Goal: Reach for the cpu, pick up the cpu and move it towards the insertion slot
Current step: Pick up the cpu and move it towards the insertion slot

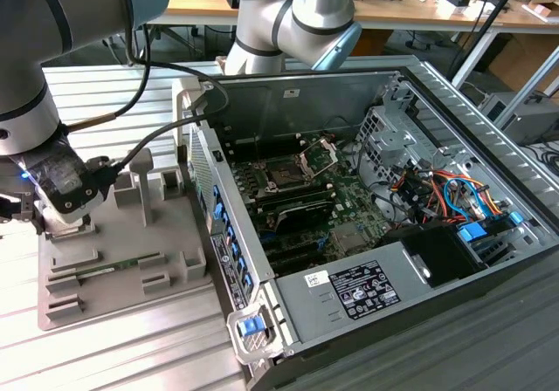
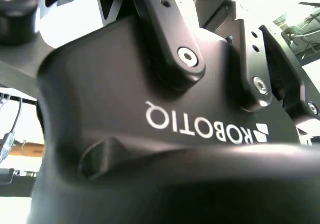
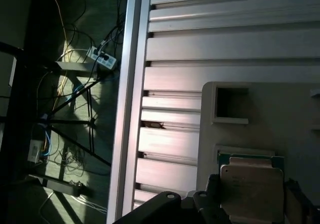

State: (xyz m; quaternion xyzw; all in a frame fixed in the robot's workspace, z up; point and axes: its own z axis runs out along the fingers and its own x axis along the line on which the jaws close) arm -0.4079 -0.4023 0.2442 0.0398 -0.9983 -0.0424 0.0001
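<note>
While the arm is hanging low over the grey tray (image 1: 179, 234), the gripper (image 1: 61, 221) is sitting at the tray's end away from the computer case (image 1: 297, 94). In the first wrist view the cpu (image 3: 252, 189) is lying flat in a shallow recess of the tray, with dark parts of the gripper standing close on two opposite sides of it. Whether the pincer is clenched on the chip or released I cannot tell, and the chip seems to be resting in its recess rather than raised. A square pocket (image 3: 230, 104) is opening in the tray just beside the chip, and a green memory stick (image 1: 113, 270) is lying in a long groove nearer the tray's middle. The tray is resting on a slatted metal table (image 1: 131, 356). Beside the tray, the case's upright side wall (image 1: 223, 234) is standing between it and the insertion slot (image 1: 284, 177), which is lying on the board inside the case with its silver frame (image 1: 319, 154) tipped up. Coloured wires (image 1: 445, 190) are bunching at the side of the case away from the tray. A black cable (image 1: 166, 129) is looping from the arm above the tray.
</note>
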